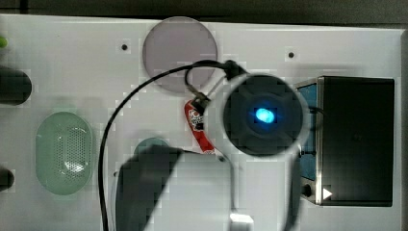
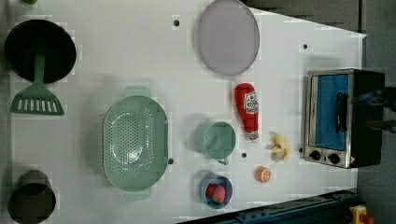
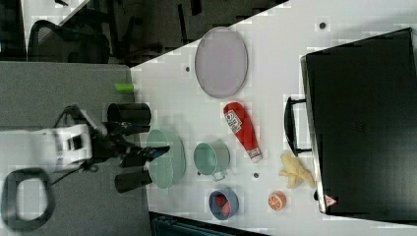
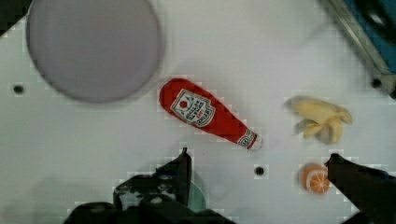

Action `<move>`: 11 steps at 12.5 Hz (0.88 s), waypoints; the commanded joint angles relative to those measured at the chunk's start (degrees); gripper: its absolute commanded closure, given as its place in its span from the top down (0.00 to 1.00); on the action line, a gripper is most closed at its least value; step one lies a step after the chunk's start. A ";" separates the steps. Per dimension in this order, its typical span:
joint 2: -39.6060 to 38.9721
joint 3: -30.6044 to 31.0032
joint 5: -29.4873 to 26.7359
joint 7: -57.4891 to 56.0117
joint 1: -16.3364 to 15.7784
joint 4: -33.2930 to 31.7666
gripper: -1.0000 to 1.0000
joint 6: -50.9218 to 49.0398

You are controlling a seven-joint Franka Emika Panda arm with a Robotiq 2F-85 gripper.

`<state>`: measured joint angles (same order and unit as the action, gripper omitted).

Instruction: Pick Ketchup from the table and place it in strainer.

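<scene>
The Ketchup (image 4: 205, 114) is a red squeeze bottle with a white-and-dark label. It lies flat on the white table (image 2: 140, 56), between the grey-lilac plate and the green cup (image 2: 218, 139). My gripper (image 4: 259, 161) hangs high above it, open, with nothing between its dark fingers (image 4: 184, 170). In the top view my wrist (image 1: 262, 115) covers part of the Ketchup (image 1: 196, 126). The strainer (image 2: 134, 142), a pale mint-green oval basket with a dotted bottom, sits empty beyond the cup toward the left view's left. It also lies at the top view's left, strainer (image 1: 63, 152).
A grey-lilac plate (image 2: 228, 36) lies past the bottle. A toaster oven (image 2: 343, 116) stands at the left view's right, with a peeled banana (image 2: 280, 147) and an orange half (image 2: 263, 174) beside it. A blue bowl of red berries (image 2: 215, 190), a black pan (image 2: 39, 49) and a green spatula (image 2: 36, 100) are also there.
</scene>
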<state>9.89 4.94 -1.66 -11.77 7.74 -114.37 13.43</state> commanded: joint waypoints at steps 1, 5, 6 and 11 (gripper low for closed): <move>-2.53 1.87 -0.05 -19.33 -0.52 -6.22 1.00 4.34; -4.85 2.23 -0.03 -37.69 -0.53 -13.08 1.00 15.80; -5.64 2.30 -0.02 -41.33 -0.60 -14.68 1.00 18.75; -12.67 2.74 1.07 -44.36 -0.64 -19.61 1.00 30.50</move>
<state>-2.38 7.97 -0.09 -51.50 6.47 -132.50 42.89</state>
